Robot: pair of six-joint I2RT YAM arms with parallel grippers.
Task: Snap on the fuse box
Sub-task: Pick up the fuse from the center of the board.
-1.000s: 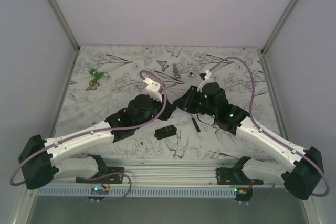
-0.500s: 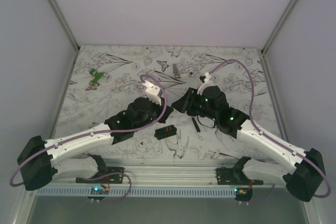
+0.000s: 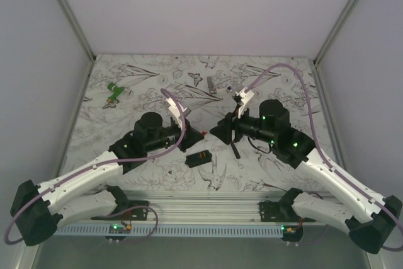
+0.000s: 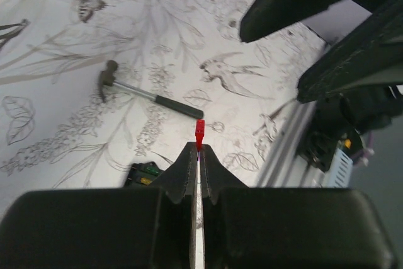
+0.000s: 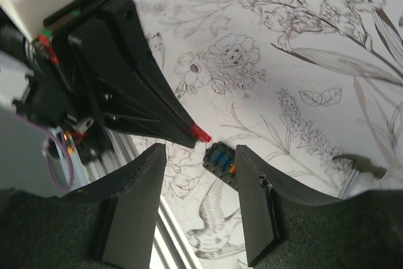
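The fuse box point(image 3: 199, 159) is a small black box lying on the table near the front edge, between the arms. In the right wrist view the fuse box point(image 5: 220, 159) shows blue and orange fuses in its face. My left gripper point(image 3: 198, 136) hovers high above and behind it, shut on a small red fuse point(image 4: 199, 129) that sticks out of the fingertips. A corner of the fuse box point(image 4: 142, 173) shows below these fingers. My right gripper point(image 3: 218, 131) is open and empty, facing the left one. In its own view my right gripper point(image 5: 200, 153) frames the red fuse point(image 5: 201, 135) and the box.
A black-handled hammer point(image 3: 234, 149) lies just right of the fuse box, also in the left wrist view point(image 4: 146, 93). A small grey metal piece point(image 3: 211, 85) and a tiny blue item point(image 3: 230, 87) lie at the back centre. A green part point(image 3: 115, 91) lies at the back left.
Both wrists have swung round. My left gripper has moved slightly and still hovers above and behind the fuse box. My right gripper has turned to face it and lifted slightly.
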